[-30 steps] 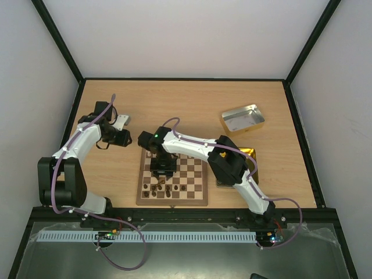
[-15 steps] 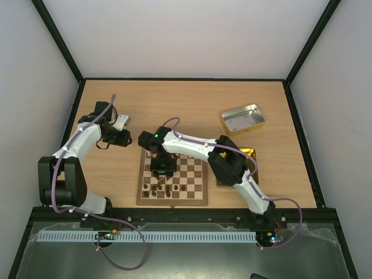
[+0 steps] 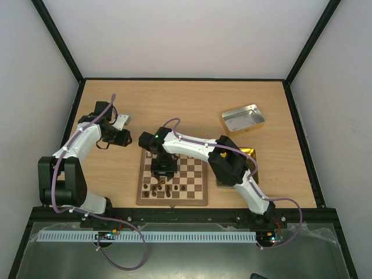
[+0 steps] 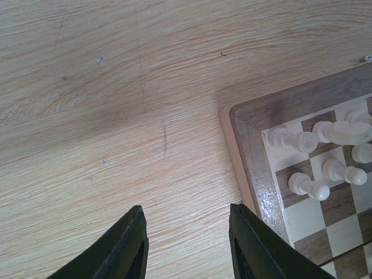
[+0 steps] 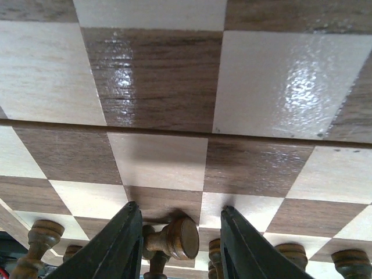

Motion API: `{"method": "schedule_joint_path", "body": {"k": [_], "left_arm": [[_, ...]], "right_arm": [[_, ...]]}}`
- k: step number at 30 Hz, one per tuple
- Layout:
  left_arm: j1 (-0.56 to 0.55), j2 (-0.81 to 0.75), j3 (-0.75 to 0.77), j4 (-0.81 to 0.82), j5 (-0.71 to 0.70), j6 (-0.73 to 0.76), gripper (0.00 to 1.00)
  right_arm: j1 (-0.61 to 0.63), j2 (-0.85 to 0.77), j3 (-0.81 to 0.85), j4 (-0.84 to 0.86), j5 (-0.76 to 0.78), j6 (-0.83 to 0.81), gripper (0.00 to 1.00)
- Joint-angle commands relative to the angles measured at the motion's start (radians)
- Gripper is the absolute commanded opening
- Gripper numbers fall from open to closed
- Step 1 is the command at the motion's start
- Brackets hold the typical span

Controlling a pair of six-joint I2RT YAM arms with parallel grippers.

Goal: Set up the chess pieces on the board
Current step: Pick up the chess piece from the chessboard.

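The board lies at the table's middle front. Several dark chess pieces cluster on its near left squares. Pale chess pieces stand upright by its far left corner. My right gripper hovers low over the board's left half, jaws open. In the right wrist view a dark piece lies tipped between the fingers of the right gripper, against the left one and apart from the right one. My left gripper is open over bare table beside the board's corner, with nothing between the fingers of the left gripper.
A silver tin sits at the back right. A gold tin lies right of the board, partly behind my right arm. More dark pieces stand close in front of the right gripper's fingers.
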Motion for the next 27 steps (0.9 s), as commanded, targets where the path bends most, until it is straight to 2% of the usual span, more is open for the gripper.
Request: {"method": "schedule_joint_path", "body": {"k": [1, 21, 27], "left_arm": [[0.008, 0.006, 0.013, -0.001, 0.013, 0.006, 0.40], [0.008, 0.006, 0.010, 0.001, 0.011, 0.006, 0.40], [0.008, 0.008, 0.012, 0.000, 0.011, 0.006, 0.40]], "right_arm": [[0.011, -0.035, -0.021, -0.013, -0.003, -0.009, 0.35], [0.021, -0.022, -0.019, 0.010, -0.029, -0.009, 0.34], [0.020, -0.021, -0.018, 0.012, -0.018, -0.006, 0.25]]}}
